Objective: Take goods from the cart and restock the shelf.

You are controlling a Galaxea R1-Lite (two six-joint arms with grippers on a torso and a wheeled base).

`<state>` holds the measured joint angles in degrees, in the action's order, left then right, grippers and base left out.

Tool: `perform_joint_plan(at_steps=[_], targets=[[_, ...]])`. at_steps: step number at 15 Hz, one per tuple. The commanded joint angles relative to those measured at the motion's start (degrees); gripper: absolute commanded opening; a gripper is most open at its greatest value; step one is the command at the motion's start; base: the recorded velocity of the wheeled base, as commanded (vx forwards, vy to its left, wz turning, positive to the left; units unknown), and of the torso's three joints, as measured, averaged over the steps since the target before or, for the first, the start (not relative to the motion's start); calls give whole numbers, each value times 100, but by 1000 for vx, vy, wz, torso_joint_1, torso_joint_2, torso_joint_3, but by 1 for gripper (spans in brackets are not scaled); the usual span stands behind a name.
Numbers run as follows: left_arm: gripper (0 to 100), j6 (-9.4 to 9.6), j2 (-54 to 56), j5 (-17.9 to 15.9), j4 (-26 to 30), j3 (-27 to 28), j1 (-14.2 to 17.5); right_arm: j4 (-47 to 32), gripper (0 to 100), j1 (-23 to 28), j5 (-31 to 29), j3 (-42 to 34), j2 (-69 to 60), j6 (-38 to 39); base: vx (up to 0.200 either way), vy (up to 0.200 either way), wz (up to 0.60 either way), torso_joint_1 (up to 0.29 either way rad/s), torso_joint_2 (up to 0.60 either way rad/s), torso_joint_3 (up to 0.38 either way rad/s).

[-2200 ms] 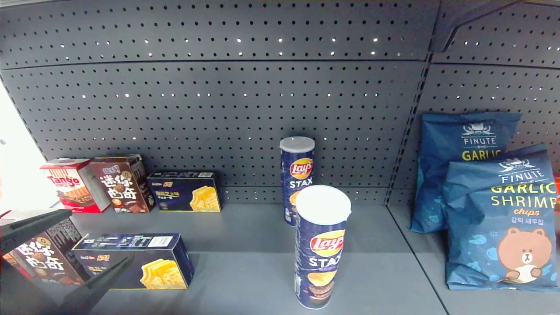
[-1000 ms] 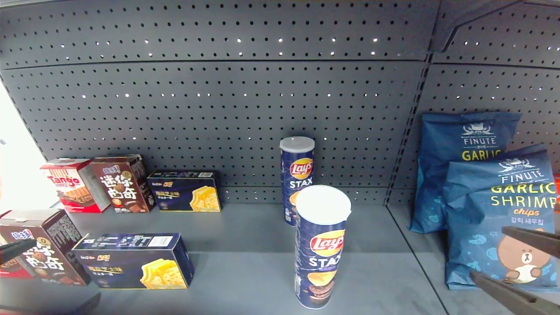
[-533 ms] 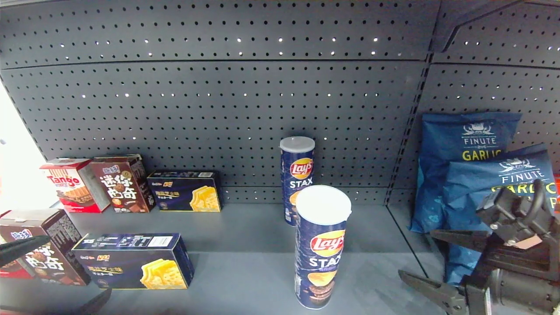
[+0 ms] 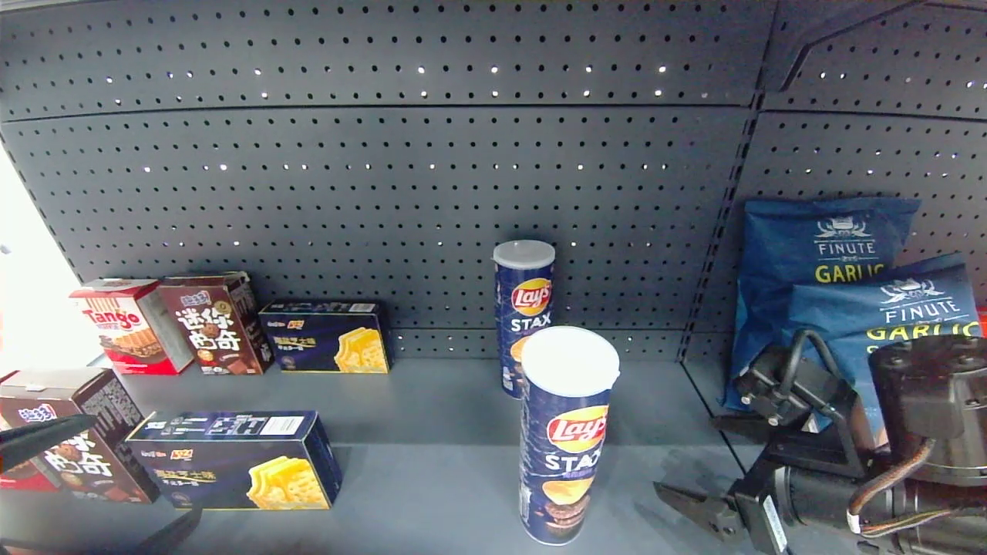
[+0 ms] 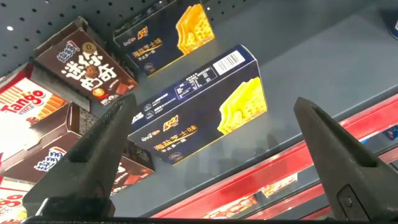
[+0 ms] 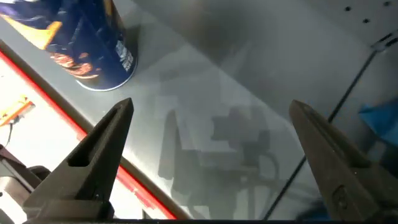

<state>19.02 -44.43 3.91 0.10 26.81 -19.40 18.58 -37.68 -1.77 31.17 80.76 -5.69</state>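
Left of the front can (image 4: 569,439), bare shelf (image 4: 432,416) runs wide to a blue box (image 4: 239,460). Just behind the front can, a second can (image 4: 524,308) blocks the way back. Right of it, the right gripper (image 6: 211,109), spread wide, takes up the gap before the bags (image 4: 817,254).

At eight o'clock the left tool (image 4: 146,465) hangs low with fingers spread wide, the right tool (image 4: 688,455) likewise at four o'clock

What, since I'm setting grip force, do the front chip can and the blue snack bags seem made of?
Front chip can: probably cardboard tube, glossy printed wrap; straight rigid sides. Lid: matte whitish plastic, apparently. Blue snack bags: thin flexible film, soft sheen; creased, crimped tops.
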Motion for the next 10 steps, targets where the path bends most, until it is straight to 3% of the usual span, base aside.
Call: perform_joint_plan(at_steps=[1, 4, 10], targets=[[100, -12, -57, 4, -1, 53, 15, 5, 100, -81, -69, 117, 317, -2, 0, 0, 0, 0, 0, 0], [100, -267, -65, 13, -1, 97, 24, 5, 100, -363, -113, 311, 572, -2, 0, 0, 0, 0, 0, 0], [100, -425, -65, 4, -1, 88, 24, 164, 100, -512, -157, 601, 994, 7, 0, 0, 0, 0, 0, 0]])
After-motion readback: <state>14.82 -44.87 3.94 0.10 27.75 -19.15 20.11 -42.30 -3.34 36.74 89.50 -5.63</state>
